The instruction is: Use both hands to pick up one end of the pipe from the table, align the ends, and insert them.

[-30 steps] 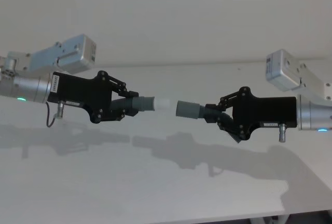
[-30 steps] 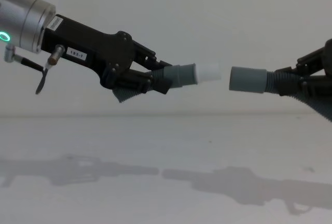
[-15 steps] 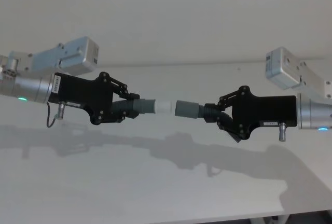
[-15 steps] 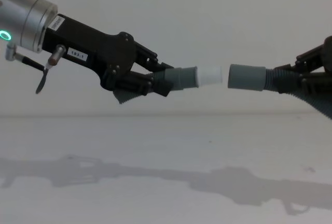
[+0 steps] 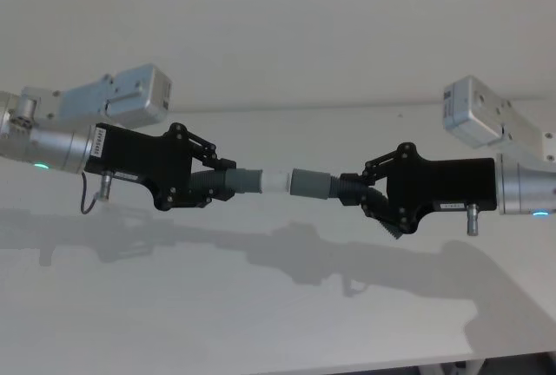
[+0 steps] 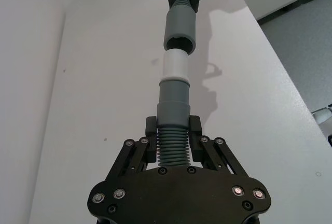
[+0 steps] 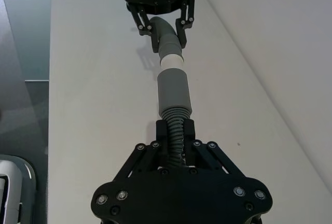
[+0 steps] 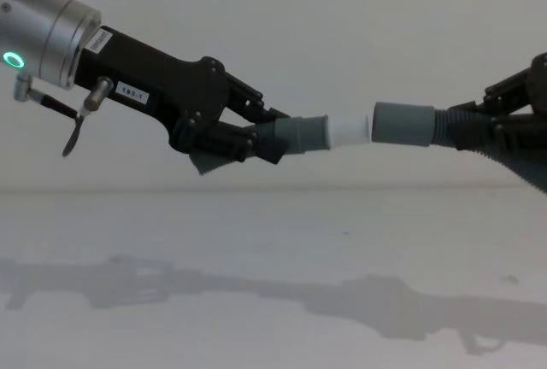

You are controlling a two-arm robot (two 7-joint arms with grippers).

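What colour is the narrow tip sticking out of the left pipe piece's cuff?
White; the tip shows best in the left wrist view.

1. The table (image 5: 261, 305) is a plain white matte surface, and it runs from left to right.
2. Its far edge meets a pale wall (image 5: 278, 36).
3. Soft grey shadows (image 8: 256, 288) fall on the table, in a long band from left to right.
4. A small dark speck (image 8: 510, 280) sits on the table at the right side.
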